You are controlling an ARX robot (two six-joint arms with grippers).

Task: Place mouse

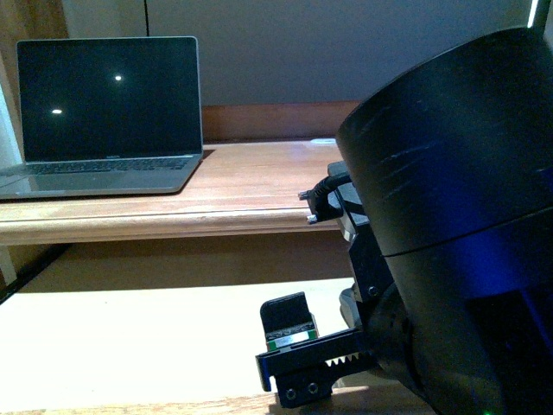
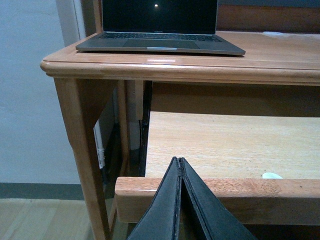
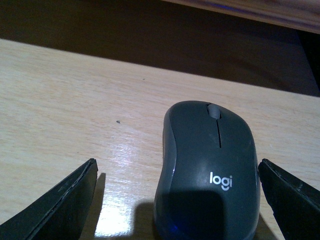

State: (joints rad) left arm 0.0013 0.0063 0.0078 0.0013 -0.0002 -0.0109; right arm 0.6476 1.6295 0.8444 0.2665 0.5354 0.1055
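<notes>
The mouse [image 3: 210,170] lies flat on the lower tabletop [image 3: 60,100], a light wooden board under the desk. It is dark grey, with the word "logi" on its back. Its wheel end points away from the wrist, toward the dark space under the upper tabletop [image 1: 251,186].

The right gripper [image 3: 177,162] is spread wide and grasps nothing. The mouse is between its two fingers [image 3: 60,205]. It is just beside one finger and well apart from the other. I cannot tell if it touches the closer finger.

In the front view the right arm [image 1: 458,216] fills the right side and hides the mouse.

The left gripper [image 2: 179,160] is clenched, its fingers pressed together with nothing between them. It is held back from the near edge of the lower tabletop, on the left side.

A laptop [image 1: 108,112] stands open with a dark screen on the far left of the upper tabletop.
</notes>
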